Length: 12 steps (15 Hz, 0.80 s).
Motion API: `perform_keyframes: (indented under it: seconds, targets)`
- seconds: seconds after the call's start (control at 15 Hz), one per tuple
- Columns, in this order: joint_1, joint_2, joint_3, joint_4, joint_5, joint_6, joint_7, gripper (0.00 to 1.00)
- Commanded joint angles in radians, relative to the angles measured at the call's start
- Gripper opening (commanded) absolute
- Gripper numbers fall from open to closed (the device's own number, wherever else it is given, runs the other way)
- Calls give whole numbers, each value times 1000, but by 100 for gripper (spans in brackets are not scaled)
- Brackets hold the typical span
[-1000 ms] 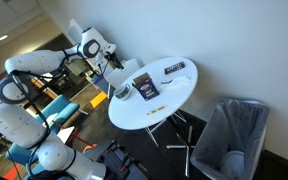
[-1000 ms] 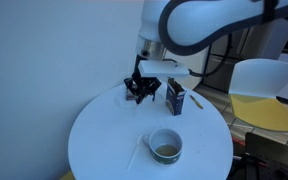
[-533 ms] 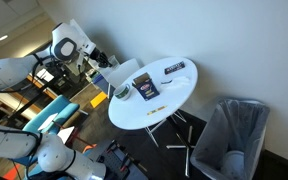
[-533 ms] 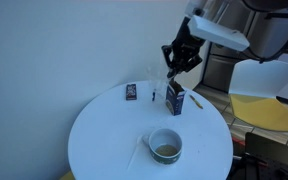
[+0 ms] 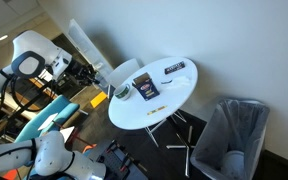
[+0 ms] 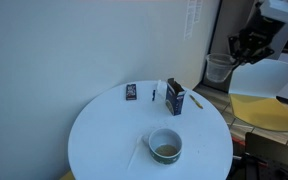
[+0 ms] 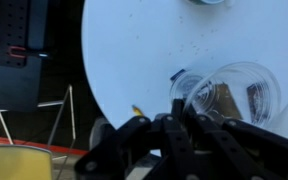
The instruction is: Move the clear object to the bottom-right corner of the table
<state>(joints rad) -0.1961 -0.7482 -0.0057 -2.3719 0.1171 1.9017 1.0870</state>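
— How many clear cups are you seeing?
— One clear cup (image 6: 217, 68). The gripper (image 6: 241, 49) is clenching it in the air, beside the table (image 6: 99, 140).
— And on top?
— One mug (image 6: 165, 147) and one carton (image 6: 175, 98) are standing there.

You have a small round table (image 6: 96, 128) with a glossy white top. A dark carton (image 6: 175, 98) stands upright toward the back. A small flat dark packet (image 6: 131, 92) lies near it, with a thin dark stick (image 6: 154, 94) between the two. Nearer the front sits a white mug (image 6: 165, 146) with brownish contents, and a pale stirrer (image 6: 138, 156) lies just beside it.
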Motion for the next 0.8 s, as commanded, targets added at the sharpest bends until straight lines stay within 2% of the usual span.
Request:
perform_keyframes:
  seconds: [0.0, 0.2, 0.33, 0.67, 0.73]
  targets:
    - [-121, -150, -23, -138, -42, -68, 65, 1]
    - [-220, -195, -40, -250, -77, -13, 117, 1]
    - [-257, -198, -44, -321, -83, 71, 136, 1]
    - [-228, -108, -28, -456, -51, 388, 102, 1]
    - [-214, -42, -25, -420, -43, 431, 96, 1]
